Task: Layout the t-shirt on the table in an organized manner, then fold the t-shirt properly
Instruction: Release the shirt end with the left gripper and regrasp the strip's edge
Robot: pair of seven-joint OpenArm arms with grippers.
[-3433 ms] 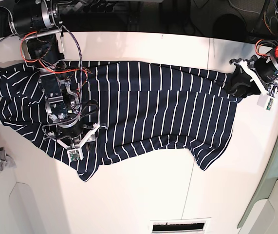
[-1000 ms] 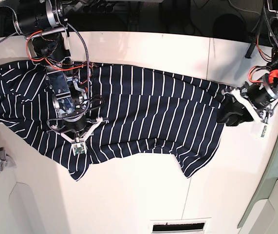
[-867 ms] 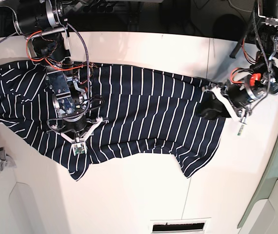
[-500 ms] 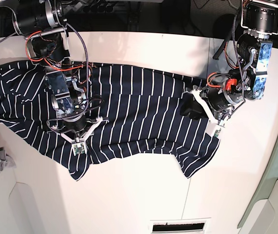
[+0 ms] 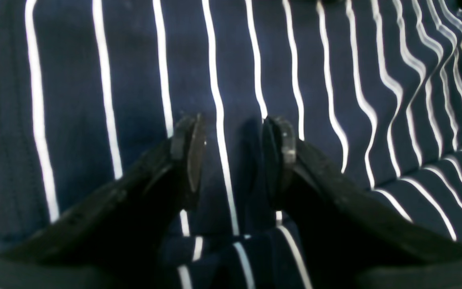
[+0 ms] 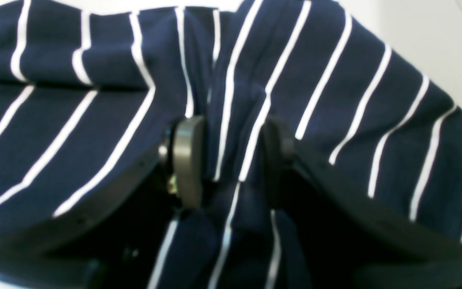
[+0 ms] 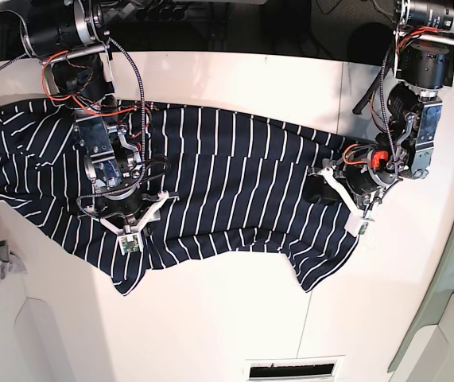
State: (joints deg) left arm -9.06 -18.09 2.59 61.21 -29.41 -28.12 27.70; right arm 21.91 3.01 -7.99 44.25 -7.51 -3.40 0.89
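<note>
shirt [image 7: 227, 183] lies spread on the surface [image 7: 234, 326]. left pincer [image 5: 231, 160] at three o'clock and right pincer [image 6: 227, 160] at nine both sit part open over the shirt.

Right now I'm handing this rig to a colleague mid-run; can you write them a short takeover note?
Left gripper: fingers apart, astride a raised fold at one end of the t-shirt; whether it grips is unclear.
Right gripper: fingers apart over bunched fabric near the opposite end; grip unclear.
T-shirt: spread lengthwise on the table, wrinkled, near edge uneven, bunched by the left gripper.
Done: roughly spread out.
Left: flatten it, square the edges, then fold.
</note>
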